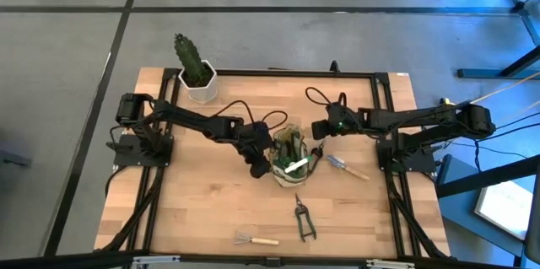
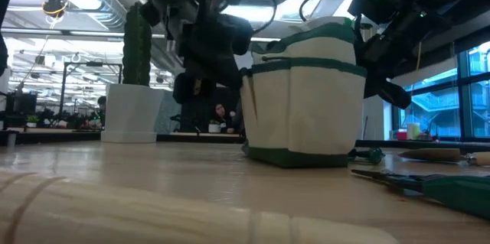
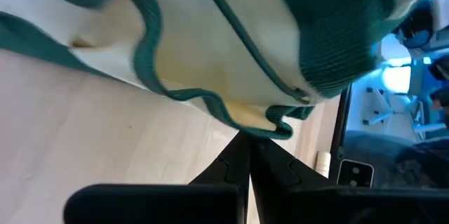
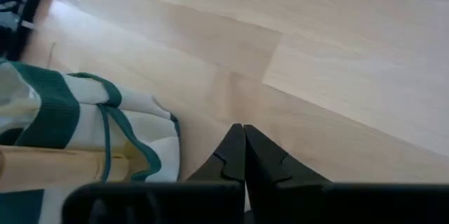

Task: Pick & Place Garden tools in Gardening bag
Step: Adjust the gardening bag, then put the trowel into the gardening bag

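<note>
The gardening bag (image 1: 290, 158) stands upright near the middle of the table (image 1: 194, 210), a cream fabric tote with green trim, already holding at least one wooden-handled tool. Four garden tools remain outside it: a trowel (image 1: 347, 167) just beside the bag toward the right edge, pruning shears (image 1: 303, 219) toward the front edge, a small rake (image 1: 256, 239) at the front edge, and a second pair of shears against the bag's right side. The left gripper (image 1: 256, 164) sits against the bag's left side, fingers closed and empty. The right gripper (image 1: 320, 128) hovers near the bag's rear right, likewise closed and empty. The next pick probably calls for opening one gripper fully, descending over a handle, and keeping clear of the bag.
</note>
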`<state>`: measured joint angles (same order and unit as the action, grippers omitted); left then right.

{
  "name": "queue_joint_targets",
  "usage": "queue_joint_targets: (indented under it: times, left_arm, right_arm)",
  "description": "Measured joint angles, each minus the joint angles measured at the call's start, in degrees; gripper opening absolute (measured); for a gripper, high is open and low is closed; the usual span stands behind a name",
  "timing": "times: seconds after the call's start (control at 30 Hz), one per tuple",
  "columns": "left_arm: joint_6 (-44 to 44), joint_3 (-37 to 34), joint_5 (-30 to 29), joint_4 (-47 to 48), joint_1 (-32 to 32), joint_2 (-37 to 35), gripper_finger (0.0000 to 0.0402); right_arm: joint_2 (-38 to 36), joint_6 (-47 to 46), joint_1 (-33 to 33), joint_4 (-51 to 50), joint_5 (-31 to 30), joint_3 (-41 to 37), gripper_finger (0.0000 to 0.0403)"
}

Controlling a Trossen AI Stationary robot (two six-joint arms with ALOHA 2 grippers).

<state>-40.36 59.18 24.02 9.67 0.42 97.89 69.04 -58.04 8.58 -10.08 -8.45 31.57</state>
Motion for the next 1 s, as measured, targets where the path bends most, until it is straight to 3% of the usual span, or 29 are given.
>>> queue_joint_targets:
  times: [0.17, 0.27, 0.33, 0.63, 1.0]
  left_arm:
    - [0.48, 0.01, -4.8, 3.89, 1.04, -4.23, 0.0001]
    - [1.42, 0.01, -13.79, 4.71, 2.29, -7.26, 0.0003]
    - [1.18, 0.07, -16.82, 4.45, 3.83, -8.73, 0.0003]
    - [2.79, 0.07, -12.82, 4.68, 10.27, -10.84, 0.0004]
    - [6.19, 0.07, -9.58, 4.49, 14.06, -10.84, 0.0002]
  right_arm:
    - [-0.01, -0.03, -1.07, 0.1, 1.62, 0.0, 0.0]
    - [-0.81, -0.93, -2.62, 0.53, 1.38, -0.02, 0.0]
    - [-1.69, -1.14, -4.3, 2.2, 0.7, -0.02, 0.0]
    - [-7.78, -7.18, -13.36, 4.47, -2.13, -0.02, 0.0]
    - [-15.42, -15.95, -27.8, 4.26, -16.14, -0.02, 0.0]
